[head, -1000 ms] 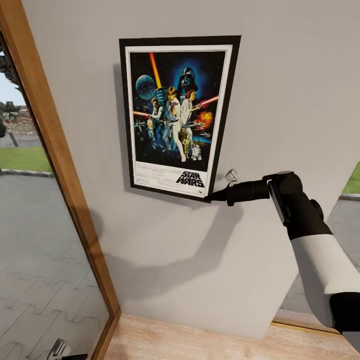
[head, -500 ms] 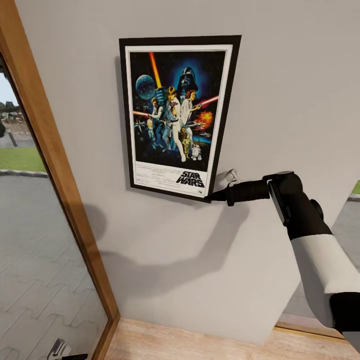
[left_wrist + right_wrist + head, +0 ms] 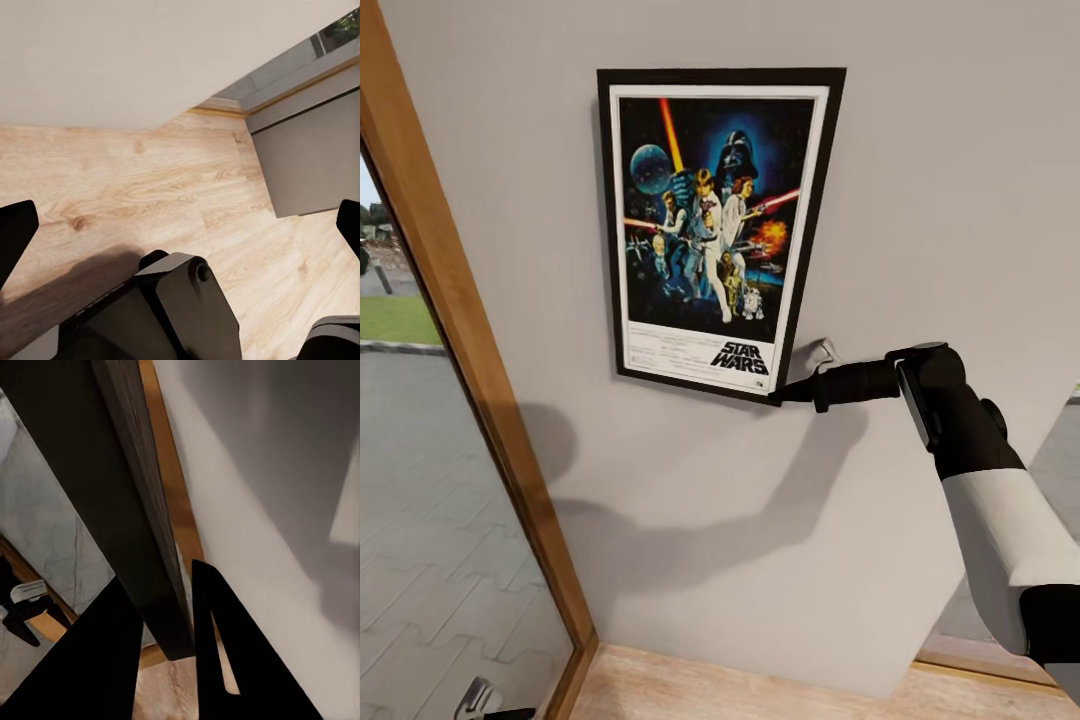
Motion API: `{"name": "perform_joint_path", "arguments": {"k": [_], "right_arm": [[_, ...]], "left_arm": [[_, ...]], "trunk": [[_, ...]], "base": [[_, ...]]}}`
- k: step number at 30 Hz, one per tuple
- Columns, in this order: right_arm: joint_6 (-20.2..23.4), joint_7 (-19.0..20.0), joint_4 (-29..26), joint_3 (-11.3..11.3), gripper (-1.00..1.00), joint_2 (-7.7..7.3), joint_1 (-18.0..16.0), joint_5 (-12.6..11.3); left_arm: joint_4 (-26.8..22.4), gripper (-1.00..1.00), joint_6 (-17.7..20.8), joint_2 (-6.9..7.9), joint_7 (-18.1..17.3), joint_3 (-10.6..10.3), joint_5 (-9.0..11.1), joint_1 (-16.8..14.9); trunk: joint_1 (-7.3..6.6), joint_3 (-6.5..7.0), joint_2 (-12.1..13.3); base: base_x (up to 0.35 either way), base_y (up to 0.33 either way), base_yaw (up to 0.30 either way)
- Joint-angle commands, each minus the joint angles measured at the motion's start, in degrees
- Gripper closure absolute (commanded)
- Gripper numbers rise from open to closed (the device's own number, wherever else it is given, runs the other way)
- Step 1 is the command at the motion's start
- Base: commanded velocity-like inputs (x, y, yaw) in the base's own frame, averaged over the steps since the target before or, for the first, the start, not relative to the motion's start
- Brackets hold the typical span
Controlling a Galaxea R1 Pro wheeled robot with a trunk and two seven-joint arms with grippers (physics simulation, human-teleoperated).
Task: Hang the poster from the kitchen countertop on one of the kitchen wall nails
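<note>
Now the poster (image 3: pixel 715 230) is held close to the wall (image 3: pixel 940 180) in the upper middle of the head view, so it can settle on a nail. The right hand (image 3: pixel 780 392) grasps its lower right corner, steadying it; the left hand (image 3: pixel 180 225) hangs spread and empty above the floor (image 3: pixel 150 180).

Only readable text: "STAR WARS"
It's the black logo on the white strip at the bottom of the poster (image 3: pixel 715 230); the fine print beside it is too small to read.
</note>
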Motion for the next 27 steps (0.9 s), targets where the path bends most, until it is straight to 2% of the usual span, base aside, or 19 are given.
{"name": "perform_joint_path", "arguments": {"k": [1,27], "right_arm": [[0.44,-0.67,0.03,-0.02,1.0,-0.02,-0.08,1.02],[0.39,-0.67,0.03,-0.11,1.0,0.0,-0.08,1.03]], "left_arm": [[-0.05,-1.0,0.59,-0.06,-0.4,0.29,-0.5,-0.09],[-0.05,-1.0,0.59,-0.06,-0.4,0.31,-0.5,-0.09]], "trunk": [[0.07,-0.12,-0.06],[0.07,-0.12,-0.06]], "base": [[0.023,0.0,0.0],[-0.003,0.0,0.0]]}}
